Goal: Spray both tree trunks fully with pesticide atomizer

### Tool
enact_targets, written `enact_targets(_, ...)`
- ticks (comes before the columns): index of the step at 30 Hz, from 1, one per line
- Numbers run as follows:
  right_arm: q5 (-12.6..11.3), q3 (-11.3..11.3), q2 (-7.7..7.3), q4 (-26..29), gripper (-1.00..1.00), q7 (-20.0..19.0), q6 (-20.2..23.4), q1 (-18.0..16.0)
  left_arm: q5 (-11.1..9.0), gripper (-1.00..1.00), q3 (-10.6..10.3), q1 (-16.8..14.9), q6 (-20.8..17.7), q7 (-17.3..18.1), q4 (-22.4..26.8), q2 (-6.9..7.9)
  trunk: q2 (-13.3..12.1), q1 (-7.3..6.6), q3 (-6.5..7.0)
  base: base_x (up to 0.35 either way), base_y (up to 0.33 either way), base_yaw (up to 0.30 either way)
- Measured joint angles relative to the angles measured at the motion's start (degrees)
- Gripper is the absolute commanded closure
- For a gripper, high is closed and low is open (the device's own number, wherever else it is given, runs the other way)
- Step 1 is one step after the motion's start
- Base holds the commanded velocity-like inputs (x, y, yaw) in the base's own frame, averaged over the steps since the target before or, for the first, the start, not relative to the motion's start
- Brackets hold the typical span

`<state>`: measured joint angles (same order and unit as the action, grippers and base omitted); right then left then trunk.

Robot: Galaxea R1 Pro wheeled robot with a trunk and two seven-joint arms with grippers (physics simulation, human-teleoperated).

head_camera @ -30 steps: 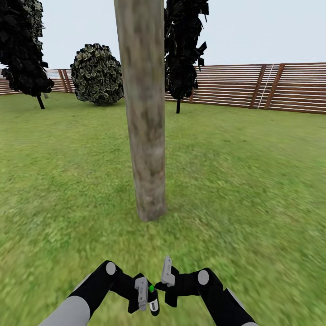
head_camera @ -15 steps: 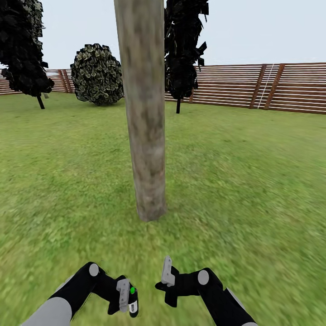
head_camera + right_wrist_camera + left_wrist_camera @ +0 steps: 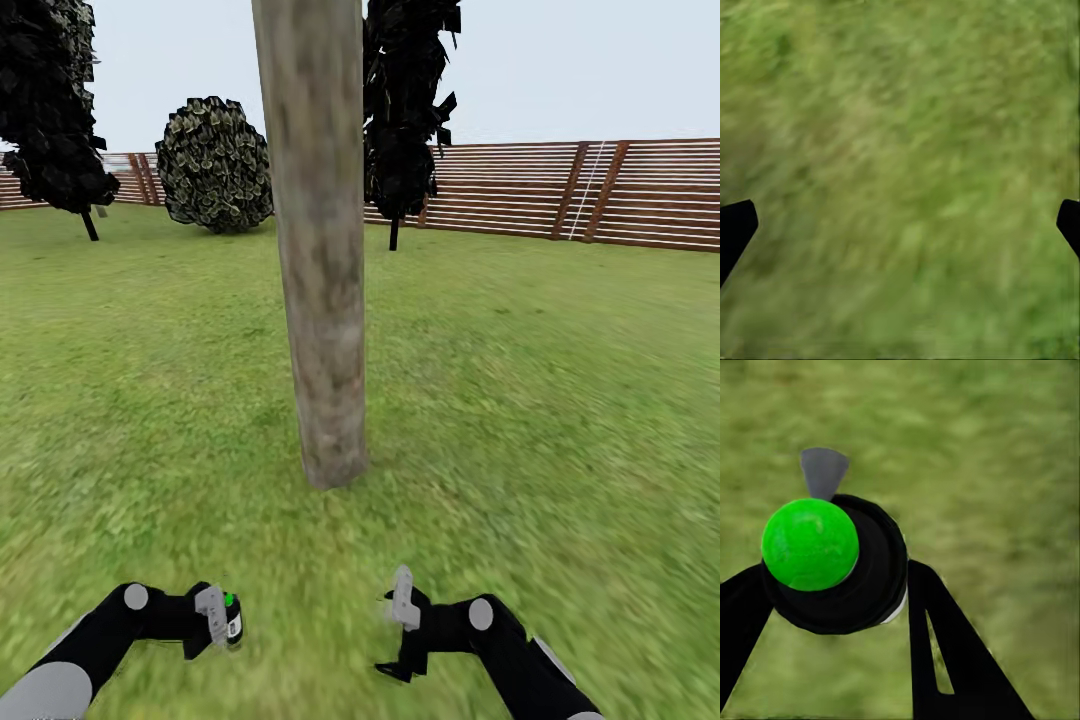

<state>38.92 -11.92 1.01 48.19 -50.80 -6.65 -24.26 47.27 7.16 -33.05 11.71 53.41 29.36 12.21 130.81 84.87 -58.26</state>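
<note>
Fingers of the left gripper (image 3: 222,618) clamp the pesticide atomizer (image 3: 232,622); the right gripper (image 3: 402,610) has its fingers spread wide with nothing between them.

From the left wrist the atomizer (image 3: 844,566) reads as a dark round body with a bright green cap, a grey nozzle poking out beyond it, and the black fingers (image 3: 945,660) pressed to either side over blurred grass. From the right wrist, two black fingertips (image 3: 735,229) sit at opposite edges above the floor (image 3: 900,180). Both arms are low and well apart, short of the tree trunk (image 3: 318,250), which rises straight from the lawn (image 3: 560,400) ahead. Behind stand a black tree (image 3: 405,110), a rounded bush (image 3: 215,165) and a slatted wooden fence (image 3: 600,195).
</note>
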Motion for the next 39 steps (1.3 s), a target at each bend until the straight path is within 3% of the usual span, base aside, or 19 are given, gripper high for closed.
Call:
enact_targets(1, -0.07, 0.78, -1.97, -0.37, -1.00, 2.77, 0.00, 0.05, 0.00, 1.00, 2.87, 0.01, -0.07, -2.49, -0.84, -0.15, 0.00, 0.00, 0.00, 0.000, 0.000, 0.000)
enact_targets(2, -0.17, 1.75, -3.27, -1.28, -1.00, 5.49, -0.01, 0.10, 0.02, 1.00, 4.91, 0.02, -0.07, -4.14, -1.83, -0.26, 0.00, 0.00, 0.00, 0.000, 0.000, 0.000)
enact_targets(3, -0.22, 3.73, -4.39, -4.06, -1.00, 10.17, -0.01, 0.14, 0.01, 1.00, 8.24, 0.02, -0.12, -7.17, -3.75, -0.42, 0.00, 0.00, -0.01, 0.000, 0.000, 0.000)
enact_targets(7, -0.47, 11.69, -5.36, -14.91, -1.00, 24.98, -0.17, 0.18, -1.13, 1.00, 17.35, 0.02, -0.14, -21.30, -9.64, -0.82, 0.00, 0.00, -0.01, 0.000, 0.000, 0.000)
enact_targets(9, -0.64, 16.90, -5.30, -18.77, -1.00, 33.89, -0.66, 0.18, -2.08, 1.00, 19.95, 0.03, -0.18, -29.16, -12.48, -1.94, 0.00, 0.00, -0.01, 0.000, 0.000, 0.000)
enact_targets(11, -0.85, 20.30, -5.15, -20.67, -1.00, 39.69, -1.61, 0.18, -2.74, 1.00, 20.80, 0.02, -1.20, -34.02, -13.81, -3.48, 0.00, 0.00, 0.00, 0.000, 0.000, 0.000)
enact_targets(15, -4.22, 23.66, -4.90, -25.71, -1.00, 48.47, -3.53, 0.19, -4.80, 1.00, 21.48, 0.04, -8.53, -41.64, -14.57, -6.27, 0.00, 0.00, -0.01, 0.000, 0.000, 0.000)
enact_targets(18, -9.04, 24.27, -4.97, -30.36, -1.00, 51.27, -7.45, 0.24, -7.36, 1.00, 21.56, 0.09, -11.09, -43.30, -14.71, -7.20, 0.00, 0.00, -0.01, 0.000, 0.000, 0.000)
enact_targets(24, -11.31, 24.47, -5.74, -32.34, -1.00, 51.95, -11.42, 0.28, -8.16, 1.00, 21.83, 0.09, -11.87, -43.78, -14.69, -7.45, 0.00, 0.00, 0.00, 0.206, -0.061, 0.000)
enact_targets(25, -11.56, 24.82, -6.87, -32.49, -1.00, 52.03, -11.97, 0.34, -13.18, 1.00, 21.79, 0.02, -12.20, -44.09, -14.22, -8.06, 0.00, 0.00, 0.00, 0.295, -0.194, 0.000)
enact_targets(26, -11.55, 24.92, -6.99, -32.51, -1.00, 52.03, -12.00, 0.37, -13.82, 1.00, 21.79, 0.02, -12.27, -44.12, -14.20, -8.11, 0.00, 0.00, 0.00, 0.281, -0.211, 0.000)
enact_targets(28, -11.57, 26.71, -7.11, -32.53, -1.00, 52.03, -12.04, 0.41, -15.28, 1.00, 21.64, -0.08, -12.77, -44.15, -14.11, -8.43, 0.00, 0.00, 0.00, 0.267, -0.221, 0.000)
enact_targets(30, -11.56, 30.58, -7.09, -32.54, -1.00, 52.03, -12.06, 0.43, -15.79, 1.00, 21.43, -0.21, -14.02, -44.16, -14.01, -9.28, 0.00, 0.00, 0.00, 0.249, -0.236, 0.000)
enact_targets(31, -11.54, 33.75, -7.07, -32.55, -1.00, 51.99, -12.08, 0.44, -15.98, 1.00, 21.26, -0.27, -15.05, -44.13, -13.93, -9.74, 0.00, 0.00, 0.00, 0.242, -0.243, 0.000)
enact_targets(33, -11.51, 37.16, -7.07, -32.60, -1.00, 51.87, -12.73, 0.44, -16.09, 1.00, 21.11, -0.32, -15.82, -44.12, -13.85, -10.50, 0.00, 0.00, 0.00, 0.238, -0.248, 0.000)
enact_targets(39, -11.42, 38.78, -6.87, -32.79, -1.00, 51.63, -13.91, 0.49, -16.03, 1.00, 20.98, -0.38, -16.19, -44.13, -13.68, -11.73, 0.00, 0.00, 0.00, 0.236, -0.251, 0.000)
